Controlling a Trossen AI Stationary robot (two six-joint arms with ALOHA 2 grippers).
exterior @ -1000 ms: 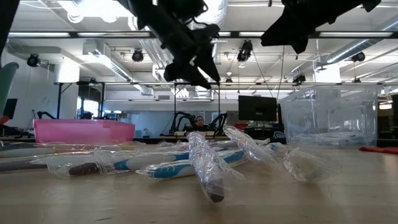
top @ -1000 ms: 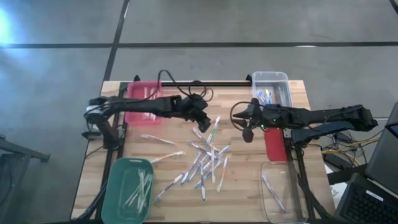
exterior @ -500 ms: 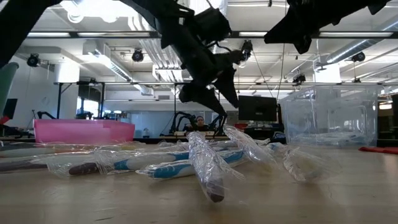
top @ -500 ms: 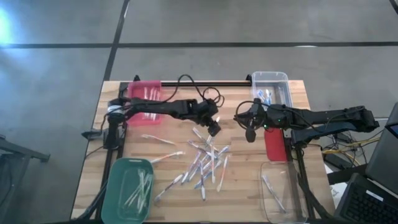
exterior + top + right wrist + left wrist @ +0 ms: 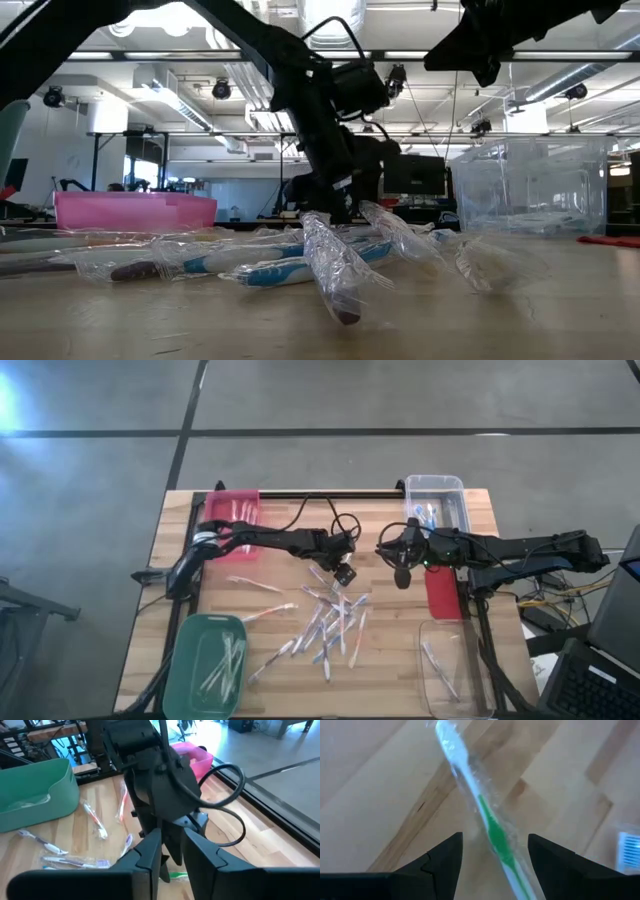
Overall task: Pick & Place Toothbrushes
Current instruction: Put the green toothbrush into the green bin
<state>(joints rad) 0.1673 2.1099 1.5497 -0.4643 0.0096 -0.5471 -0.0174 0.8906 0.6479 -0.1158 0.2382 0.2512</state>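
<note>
Left gripper: the left gripper (image 5: 344,574) was down at the far edge of the pile, jaws spread wide, straddling one wrapped green-handled toothbrush (image 5: 492,827) that lay flat on the wood. In the left wrist view the stick ran between the two dark fingers (image 5: 440,862) untouched, which reads as lining up for a pinch across its narrow width.

Right gripper: the right gripper (image 5: 399,553) hung above the table to the right of the left one, empty, fingers drawn close with only a narrow slot between them. It looked to be waiting clear of the pile.

Toothbrushes: the loose heap of thin, pale, plastic-wrapped toothbrushes (image 5: 330,622) lay mid-table, near the left gripper and nearer the front.

Bins: the pink rectangular plastic bin (image 5: 232,522) sat far left, the green rectangular bin (image 5: 204,665) near left, a clear rectangular bin (image 5: 436,501) far right and another clear bin (image 5: 452,678) near right; the last already held one stick and the others a few, so sorting by accent colour seems likely.

Table: the light wooden plank table (image 5: 275,565) was bare around the chosen brush, giving the fingers room to close.
</note>
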